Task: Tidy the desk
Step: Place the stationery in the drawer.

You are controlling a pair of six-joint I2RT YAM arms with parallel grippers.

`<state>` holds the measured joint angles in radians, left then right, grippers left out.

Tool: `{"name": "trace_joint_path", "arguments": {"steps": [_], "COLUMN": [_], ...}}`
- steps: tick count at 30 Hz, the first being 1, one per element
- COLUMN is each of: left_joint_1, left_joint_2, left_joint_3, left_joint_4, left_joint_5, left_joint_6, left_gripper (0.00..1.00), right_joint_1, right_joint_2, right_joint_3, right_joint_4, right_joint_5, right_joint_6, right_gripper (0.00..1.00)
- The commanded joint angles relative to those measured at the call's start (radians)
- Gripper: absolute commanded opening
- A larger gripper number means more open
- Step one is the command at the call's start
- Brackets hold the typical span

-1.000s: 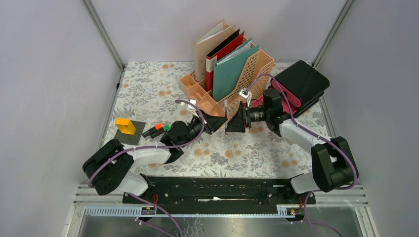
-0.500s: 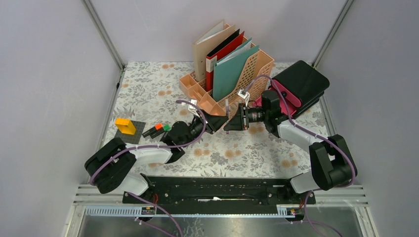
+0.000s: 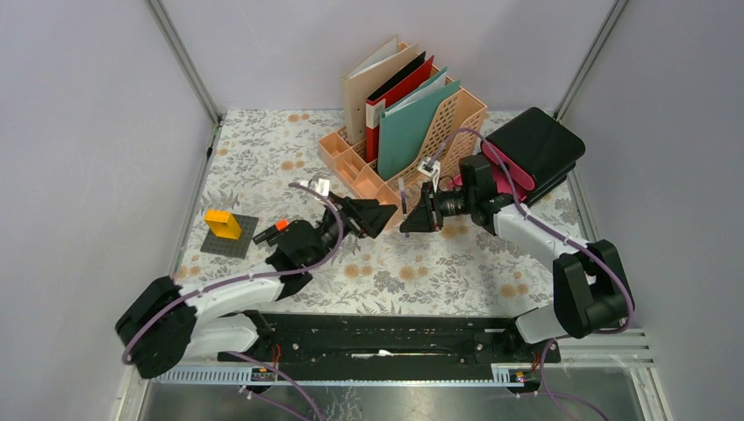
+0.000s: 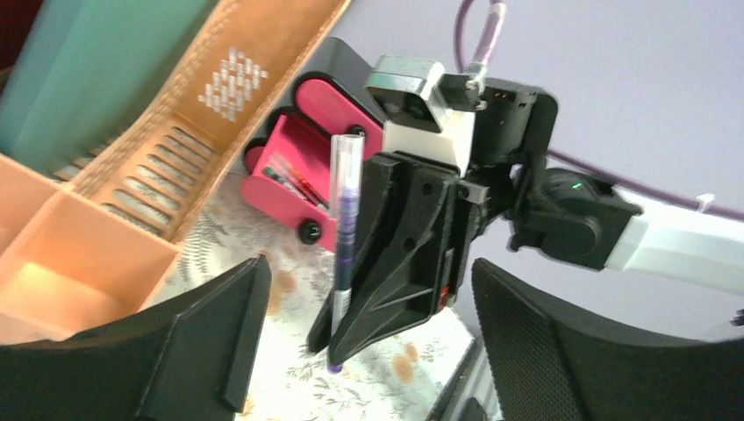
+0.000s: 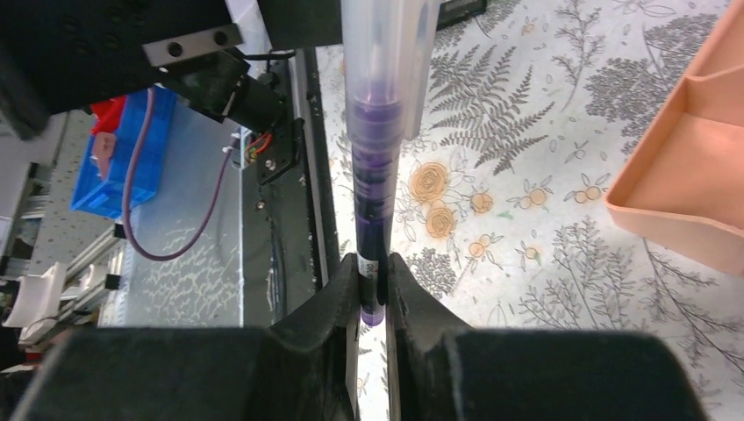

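Reading this as the handover step of organizing the desk (image 3: 263, 162), the flat top under whitish cloth with grey leaves and orange flowers, spread below both claws. Seeing the right claw (image 5: 375, 282) clenched on the lower end of a slim clear-barrelled purple pen (image 4: 345, 219), held roughly upright in the air. Seeing the left claw (image 3: 384, 215) released, fingers (image 4: 206, 338) spread wide either side of the pen, gripping nothing.

Next, by my guess: back the left claw off to its own side, then carry the pen to a home. Two candidates:
- the small front compartments of the peach plastic file rack (image 3: 351, 162), just behind and left of the right claw
- the open pink-and-black pencil case (image 3: 531, 153), behind and right of it

Calls for a lift before any travel. Gripped that low, most of the barrel stands above the pads, so expect wobble. Plain from the wrist views that the tip clears the cloth.

Edges to mind:
- rack's front wall and latticed side close behind the right claw
- grey wall beyond the case

Room to move:
- bare cloth on the near side of both claws
- less room left of the left claw: yellow brick on a dark grey plate (image 3: 222, 225) and a short black marker with an orange cap (image 3: 277, 227) beside that arm
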<state>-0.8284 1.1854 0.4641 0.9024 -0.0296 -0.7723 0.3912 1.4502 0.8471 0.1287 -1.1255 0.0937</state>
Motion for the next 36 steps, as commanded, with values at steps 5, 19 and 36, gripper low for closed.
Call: {"name": "trace_joint_path", "arguments": {"steps": [5,19,36], "left_joint_1": [0.006,0.051,0.058], "left_joint_2": [-0.214,-0.347,-0.362], "left_joint_3": [-0.039,-0.034,-0.056], "left_joint_4": [-0.336,-0.696,-0.71], "left_joint_5": [-0.164,-0.318,-0.339], "left_joint_6": [0.189,0.258,0.262], "left_gripper": [0.99,0.99,0.99], "right_joint_1": [0.003,-0.256,-0.275], "right_joint_2": [-0.094,-0.214,-0.122], "right_joint_3": [0.157,0.193,0.149], "right_joint_4": [-0.48,-0.589,-0.447], "right_joint_5": [0.26,0.621,1.115], "right_joint_6": [-0.552,-0.715,-0.674], "right_gripper": [0.0,0.02,0.12]}}
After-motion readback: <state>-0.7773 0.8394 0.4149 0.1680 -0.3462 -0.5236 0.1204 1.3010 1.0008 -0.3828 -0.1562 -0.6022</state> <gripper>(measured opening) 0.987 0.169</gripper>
